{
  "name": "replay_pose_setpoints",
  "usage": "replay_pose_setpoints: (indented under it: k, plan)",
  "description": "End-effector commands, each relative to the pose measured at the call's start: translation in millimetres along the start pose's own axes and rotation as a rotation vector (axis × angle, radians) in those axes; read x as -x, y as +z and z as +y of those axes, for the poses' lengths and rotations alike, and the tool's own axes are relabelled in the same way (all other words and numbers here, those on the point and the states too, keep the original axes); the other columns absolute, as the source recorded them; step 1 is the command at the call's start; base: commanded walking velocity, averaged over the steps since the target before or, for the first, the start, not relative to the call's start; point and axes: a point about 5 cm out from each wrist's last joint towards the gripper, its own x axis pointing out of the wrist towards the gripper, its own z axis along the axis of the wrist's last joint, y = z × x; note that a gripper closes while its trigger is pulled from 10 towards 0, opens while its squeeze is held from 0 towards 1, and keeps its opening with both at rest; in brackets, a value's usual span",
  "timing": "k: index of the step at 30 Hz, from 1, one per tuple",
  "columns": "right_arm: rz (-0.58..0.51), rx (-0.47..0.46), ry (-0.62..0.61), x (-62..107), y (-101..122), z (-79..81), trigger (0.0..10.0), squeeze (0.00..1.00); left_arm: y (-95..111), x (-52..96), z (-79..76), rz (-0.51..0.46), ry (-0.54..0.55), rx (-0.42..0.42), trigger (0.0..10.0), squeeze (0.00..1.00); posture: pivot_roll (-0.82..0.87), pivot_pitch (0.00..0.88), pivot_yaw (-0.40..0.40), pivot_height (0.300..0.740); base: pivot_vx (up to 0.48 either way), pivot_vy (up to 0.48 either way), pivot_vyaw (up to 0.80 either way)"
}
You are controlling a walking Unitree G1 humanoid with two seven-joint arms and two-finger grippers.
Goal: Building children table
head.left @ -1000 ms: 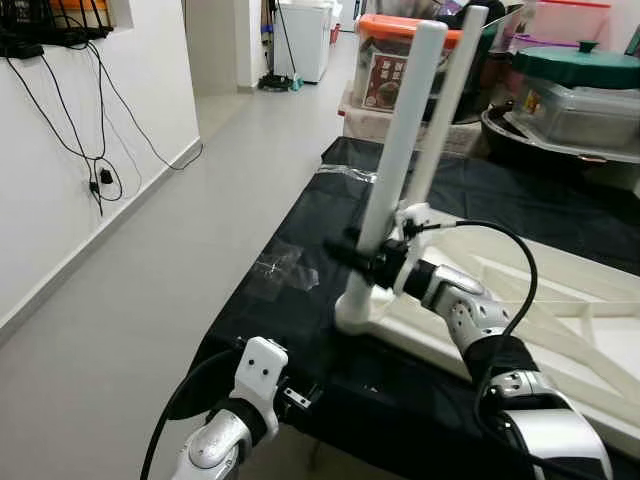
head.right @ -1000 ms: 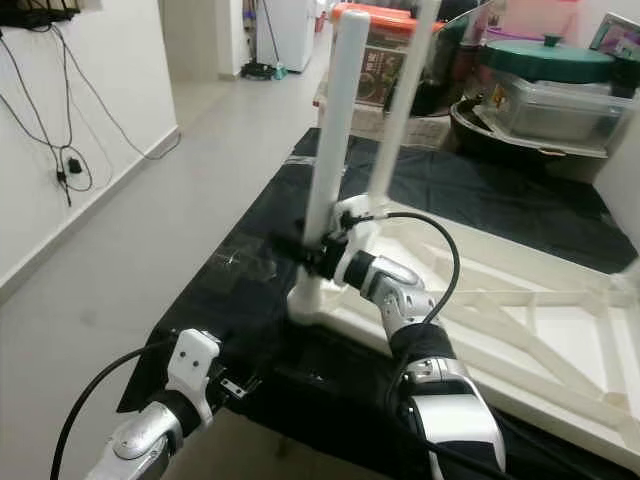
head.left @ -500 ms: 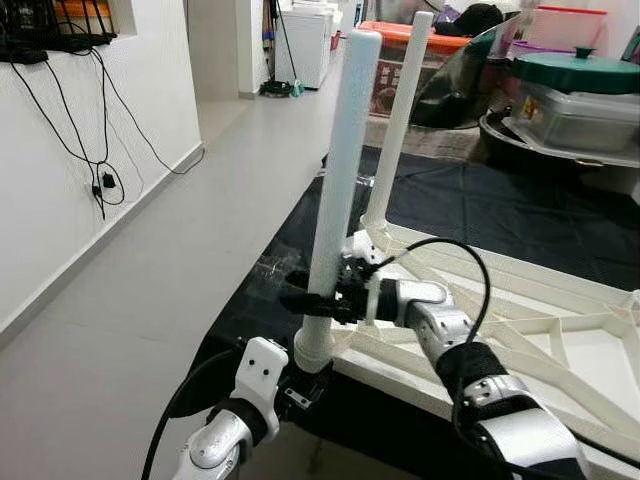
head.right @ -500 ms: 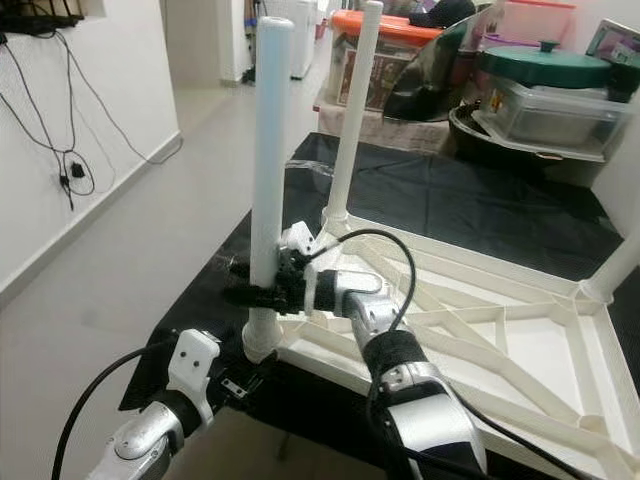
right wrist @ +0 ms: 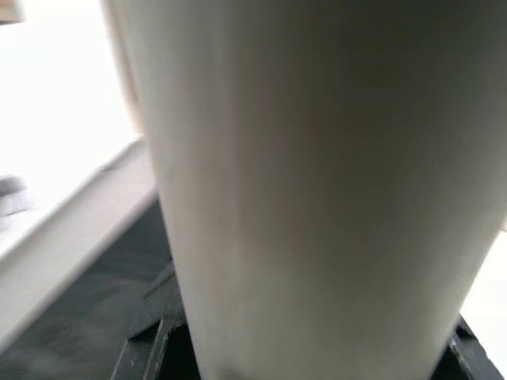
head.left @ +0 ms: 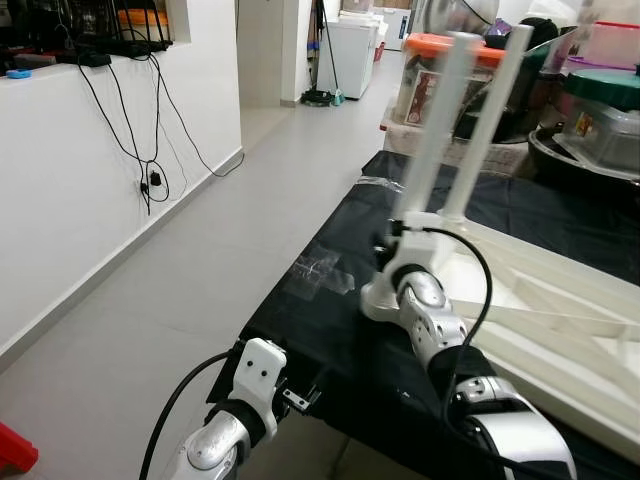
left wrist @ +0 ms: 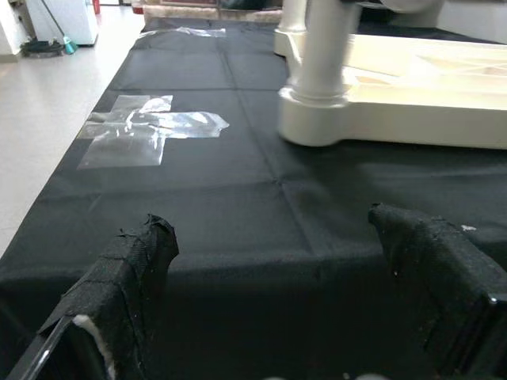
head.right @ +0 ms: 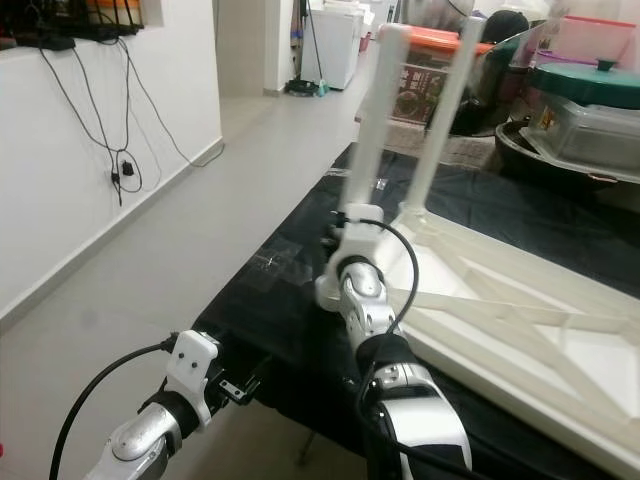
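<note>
The children's table top, a cream plastic panel with raised ribs running diagonally across its underside, lay upside down on a surface draped in matte black cloth. At its near corner a smooth, round white leg stood upright in a collar-shaped socket, and a second leg of the same tube form rose just behind it at the next corner.

The right gripper sat low against the near leg, just above the socket; in the right wrist view the pale cylinder pressed close to the lens with black finger parts at either side of its base, so the gripper appeared closed around the leg. The left gripper hovered at the front edge of the surface, its two cloth-wrapped black fingers spread wide with nothing between them, well apart from the table top.

A crinkled patch of clear tape was stuck flat to the black cloth near the socket corner.

Beyond the surface stood a clear storage box with an orange lid, something packed inside that could not be made out, and a translucent tub under a dark green lid. To the left ran a pale tiled floor beside a white wall hung with loose black cables.
</note>
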Motion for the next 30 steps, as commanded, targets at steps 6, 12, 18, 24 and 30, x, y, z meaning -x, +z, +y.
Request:
replay_pose_setpoints:
  k: [6,12,18,24,30]
  plan:
    - [0.145,-0.061,-0.215,10.5,-30,-11.0,10.0,0.0,-4,1.0,-1.4,0.018,-0.006,-0.001,10.0,0.0,0.15,0.0,-0.095,0.74,0.0,0.0,0.0]
    - [0.069,-0.099,-0.075,8.4,-21,8.3,10.0,1.0,-4,1.2,-1.2,0.018,-0.008,0.001,10.0,0.0,0.15,0.0,-0.091,0.74,0.0,0.0,0.0]
    - [-0.021,-0.2,0.251,6.6,-4,28.7,10.0,0.0,-3,1.1,-1.1,0.017,-0.007,0.0,10.0,0.0,0.16,0.0,-0.093,0.74,0.0,0.0,0.0]
    - [0.027,-0.259,0.754,11.1,8,41.2,10.0,0.0,-3,0.5,-1.0,0.016,-0.008,-0.001,10.0,0.0,0.16,0.0,-0.093,0.74,0.0,0.0,0.0]
    - [0.064,-0.192,1.104,21.3,15,41.6,10.0,0.0,-3,0.2,-0.9,0.016,-0.008,0.0,10.0,0.0,0.16,0.0,-0.098,0.74,0.0,0.0,0.0]
